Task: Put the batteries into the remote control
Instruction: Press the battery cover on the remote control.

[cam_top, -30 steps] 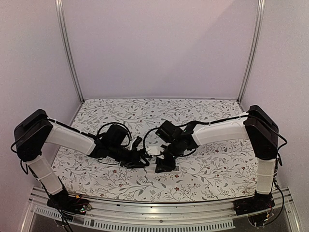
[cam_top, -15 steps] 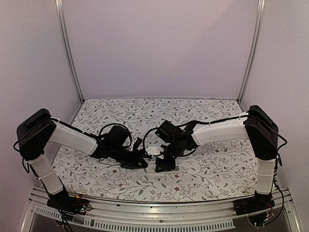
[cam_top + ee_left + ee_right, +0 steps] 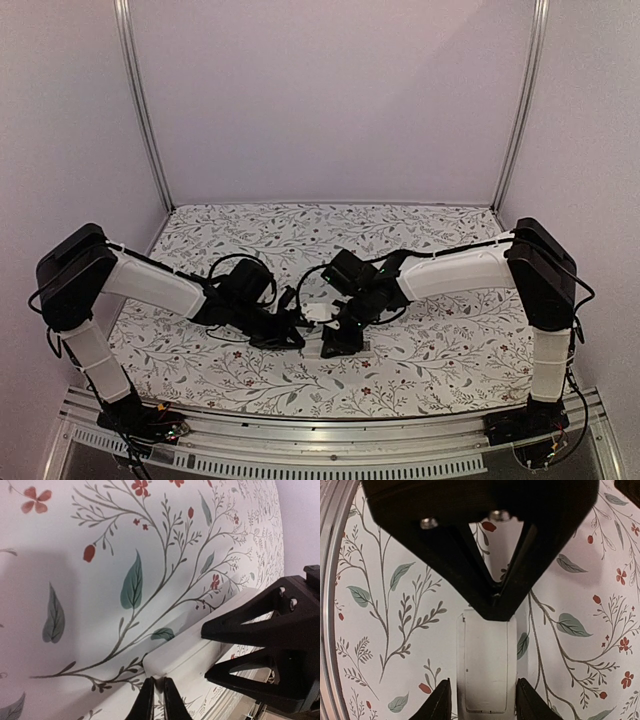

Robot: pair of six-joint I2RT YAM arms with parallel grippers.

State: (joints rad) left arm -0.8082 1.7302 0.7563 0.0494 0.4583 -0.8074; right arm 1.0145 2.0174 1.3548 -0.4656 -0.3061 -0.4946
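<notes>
The remote control lies flat on the floral tablecloth around the middle of the table, towards its near edge, between the 2 arms. The right gripper straddles it crosswise with 1 finger on each long edge and looks clamped on the white bar. A sliver of cloth shows beside 1 pad, so the grip may be light. I judge this hold to be an anchor: it pins the remote so it cannot slide or turn when pushed from its other end.

The left gripper reaches in from the left with its 2 fingers pressed together into 1 narrow point, nothing visible between them. In the right wrist view that point meets the remote's free left end. Fingers shut like this would serve as a prod, suited to nudging a battery home or sliding a cover rather than picking something up.

The batteries show in no view, so I cannot tell whether they are loaded. A faint rectangular outline on the remote's upper face may be the compartment panel
</notes>
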